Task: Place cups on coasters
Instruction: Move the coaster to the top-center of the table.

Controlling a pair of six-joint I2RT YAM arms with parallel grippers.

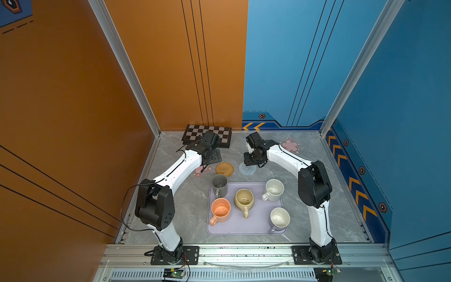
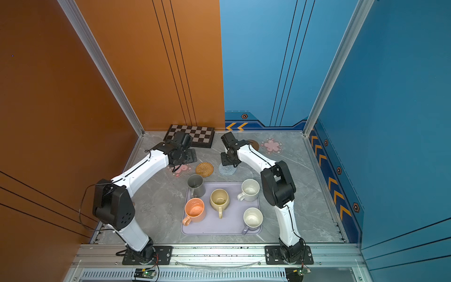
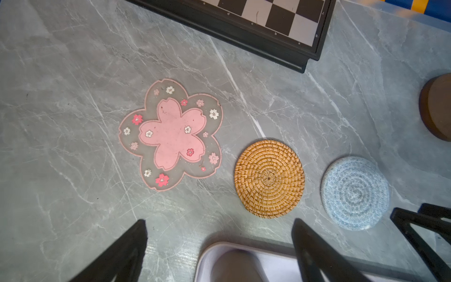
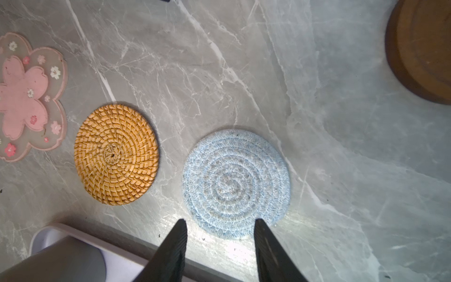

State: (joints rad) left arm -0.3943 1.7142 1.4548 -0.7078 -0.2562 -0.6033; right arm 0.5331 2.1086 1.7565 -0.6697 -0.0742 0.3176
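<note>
Five cups [image 1: 244, 199] stand on the tray [image 1: 244, 229]; coasters [image 4: 235, 183] bare. Left jaws gape empty, right jaws half open, empty. I'd pinch the grey cup [image 1: 219, 185] by its rim, squarely, for the rattan coaster [image 1: 224, 169].

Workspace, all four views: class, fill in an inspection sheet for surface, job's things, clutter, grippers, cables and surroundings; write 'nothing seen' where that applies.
Surface: grey marble tabletop, no spills seen.
Job's things: grey mug, orange mug, beige mug, speckled white mug and lavender mug upright on the lavender tray; left flower coaster, rattan coaster, blue spiral coaster, brown wooden disc and right flower coaster all bare.
Clutter: chequered board at the far edge.
Grippers: left gripper wide open, right gripper partly open, both empty.
Cables: black cable loops off the left arm; wires at both bases.
Surroundings: orange wall, blue wall, aluminium rail in front.
</note>
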